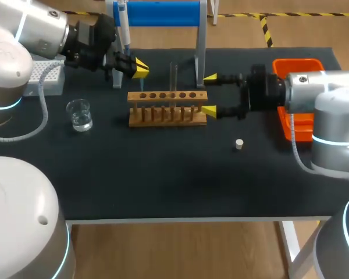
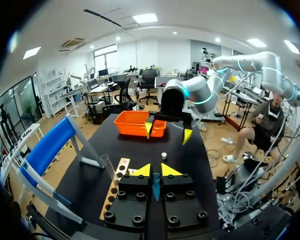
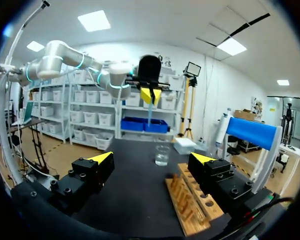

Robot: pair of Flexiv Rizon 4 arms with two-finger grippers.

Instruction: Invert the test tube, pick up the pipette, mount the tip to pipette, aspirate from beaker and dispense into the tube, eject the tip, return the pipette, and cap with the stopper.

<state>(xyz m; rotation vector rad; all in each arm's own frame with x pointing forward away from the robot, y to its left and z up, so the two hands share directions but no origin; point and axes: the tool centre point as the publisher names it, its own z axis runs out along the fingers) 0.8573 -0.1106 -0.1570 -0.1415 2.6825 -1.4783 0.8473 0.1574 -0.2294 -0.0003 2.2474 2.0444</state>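
My left gripper (image 1: 139,68) is shut on the pipette (image 1: 123,26) tip, which stands upright above the rack's left end. Its pale blue shaft (image 2: 156,186) shows between my left gripper's fingers (image 2: 155,172). From the right wrist view the left gripper (image 3: 150,94) hangs above the beaker (image 3: 162,155), the blue tip (image 3: 149,114) pointing down. A clear test tube (image 1: 173,75) stands upright in the wooden rack (image 1: 167,107). My right gripper (image 1: 209,94) is open at the rack's right end, empty. The beaker (image 1: 79,114) sits left of the rack. The small stopper (image 1: 239,144) lies to the front right.
A tip box (image 1: 43,78) sits at the back left under my left arm. A blue-topped stand (image 1: 163,14) rises behind the rack. An orange bin (image 1: 296,99) lies at the right edge, partly under my right arm.
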